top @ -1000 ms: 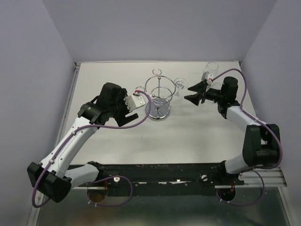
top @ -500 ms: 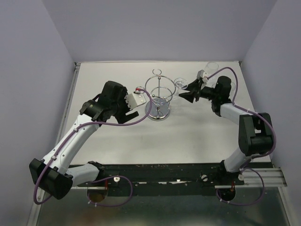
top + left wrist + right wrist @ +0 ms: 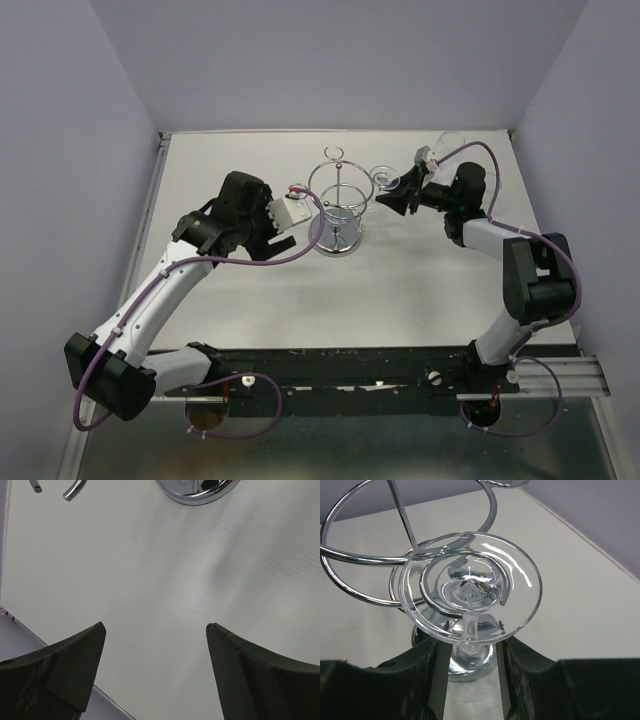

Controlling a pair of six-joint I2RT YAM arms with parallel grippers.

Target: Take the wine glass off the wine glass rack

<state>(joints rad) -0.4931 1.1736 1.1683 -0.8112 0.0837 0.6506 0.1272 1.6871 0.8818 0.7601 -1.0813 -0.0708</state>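
Observation:
The wine glass hangs upside down, its round foot resting on a small loop of the chrome wine glass rack. In the top view the glass shows on the rack's right side. My right gripper reaches in from the right, and its black pads lie against both sides of the bowl just below the stem. My left gripper hovers left of the rack, wide open over bare table. The rack's mirrored base shows at the top edge of the left wrist view.
A second clear glass stands at the table's far right corner, behind the right arm. The rack's large ring and central post rise just beyond the held glass. Walls enclose the table on three sides.
The right gripper has moved left to the hanging glass, and its jaws have narrowed around the bowl. The left arm has barely shifted.

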